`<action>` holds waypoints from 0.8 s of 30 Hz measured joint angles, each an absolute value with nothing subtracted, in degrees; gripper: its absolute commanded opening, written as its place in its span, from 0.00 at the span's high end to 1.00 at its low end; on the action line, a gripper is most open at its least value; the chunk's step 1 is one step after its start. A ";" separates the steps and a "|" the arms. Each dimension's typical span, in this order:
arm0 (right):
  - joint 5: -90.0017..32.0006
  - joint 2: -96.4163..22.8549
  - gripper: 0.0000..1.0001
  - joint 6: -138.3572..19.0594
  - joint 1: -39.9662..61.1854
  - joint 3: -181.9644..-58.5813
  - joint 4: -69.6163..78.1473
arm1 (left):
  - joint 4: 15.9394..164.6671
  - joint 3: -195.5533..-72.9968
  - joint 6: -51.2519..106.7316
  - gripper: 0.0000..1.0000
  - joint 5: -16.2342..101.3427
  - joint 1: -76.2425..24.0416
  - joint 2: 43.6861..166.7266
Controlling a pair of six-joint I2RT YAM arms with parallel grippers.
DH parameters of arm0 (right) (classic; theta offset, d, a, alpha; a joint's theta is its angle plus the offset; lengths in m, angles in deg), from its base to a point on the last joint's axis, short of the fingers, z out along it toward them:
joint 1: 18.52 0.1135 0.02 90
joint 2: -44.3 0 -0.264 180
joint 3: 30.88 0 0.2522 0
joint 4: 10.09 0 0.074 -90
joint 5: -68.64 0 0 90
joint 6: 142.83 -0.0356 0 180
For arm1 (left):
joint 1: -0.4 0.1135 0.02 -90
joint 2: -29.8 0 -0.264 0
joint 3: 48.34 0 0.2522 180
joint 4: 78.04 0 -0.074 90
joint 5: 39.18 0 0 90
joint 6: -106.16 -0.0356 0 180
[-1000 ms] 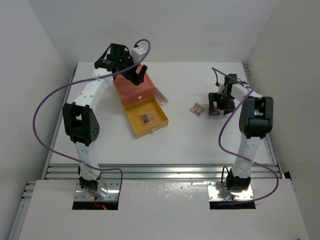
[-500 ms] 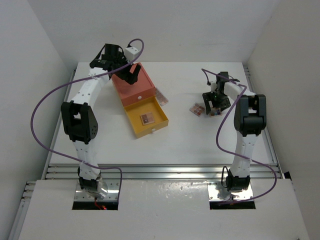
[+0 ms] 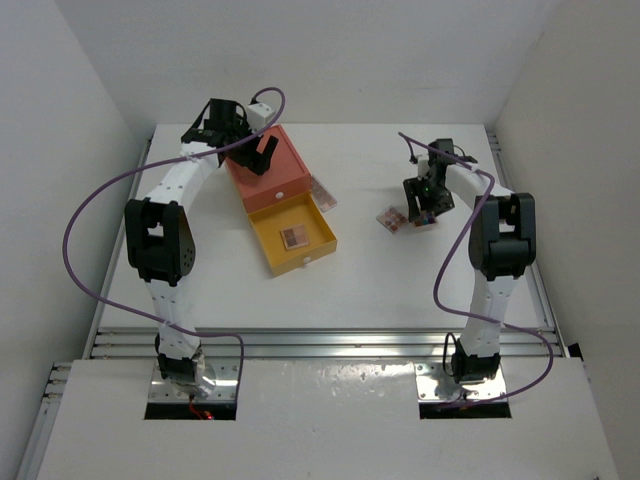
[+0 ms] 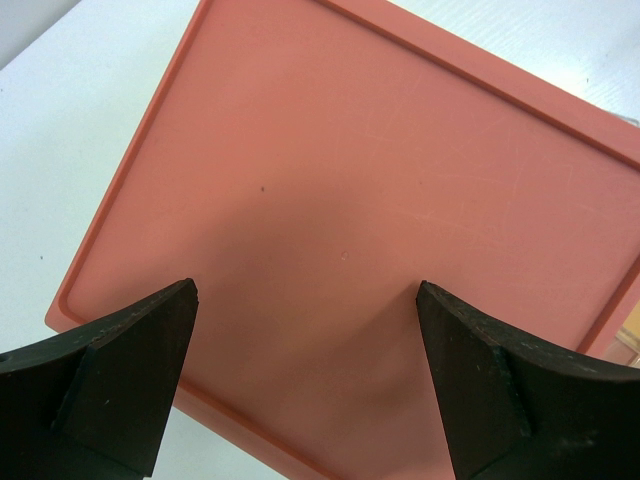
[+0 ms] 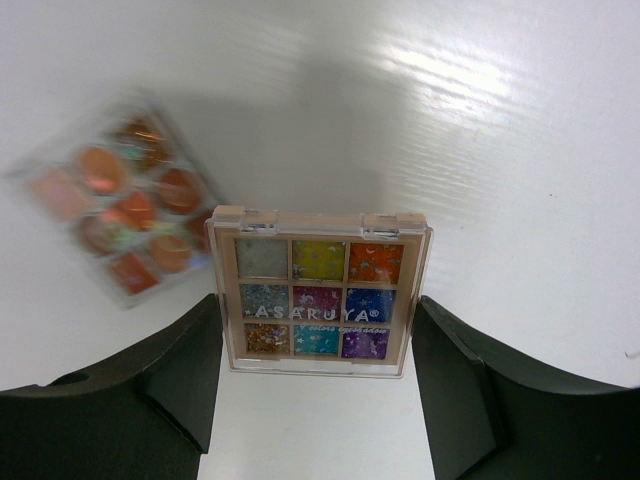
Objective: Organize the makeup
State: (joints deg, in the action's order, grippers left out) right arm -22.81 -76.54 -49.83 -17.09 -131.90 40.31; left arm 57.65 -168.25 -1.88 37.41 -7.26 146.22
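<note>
A multicoloured palette (image 5: 318,290) is held just above the white table, and my right gripper (image 5: 315,305) is shut on it, one finger against each side. In the top view this palette (image 3: 429,219) shows just under the right gripper (image 3: 422,208). Just to its left lies a palette with orange pans (image 5: 125,205), blurred in the wrist view and clearer in the top view (image 3: 391,219). A third small palette (image 3: 293,237) rests in the yellow drawer (image 3: 300,262). My left gripper (image 4: 305,290) is open above the lid of the orange-red box (image 4: 380,200), with nothing between its fingers.
The orange-red box (image 3: 265,170) stands at the back left with its yellow drawer pulled out toward the front. Another small palette (image 3: 321,192) lies against the box's right side. Purple cables loop from both arms. White walls close in the table's sides and back.
My right gripper has slid left and slightly farther back, and its jaws have narrowed onto the multicoloured palette. The left gripper has shifted a little over the box lid, still open.
</note>
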 measured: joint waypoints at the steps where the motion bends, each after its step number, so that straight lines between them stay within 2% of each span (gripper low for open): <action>1: -22.62 -75.22 0.98 -50.59 -16.21 -131.92 40.16 | 58.22 -167.93 -1.51 0.03 37.36 -7.24 146.22; 9: -21.85 -63.88 1.00 -58.62 1.25 -135.79 32.01 | 63.64 -163.36 0.41 0.03 36.90 -6.72 144.39; 18: -24.74 -72.54 1.00 -68.21 17.97 -144.71 26.43 | 67.12 -160.98 1.70 0.03 36.47 -6.08 143.53; 24: -26.11 -77.54 1.00 -73.28 24.38 -140.80 24.75 | 68.28 -160.41 2.34 0.03 35.70 -5.47 143.53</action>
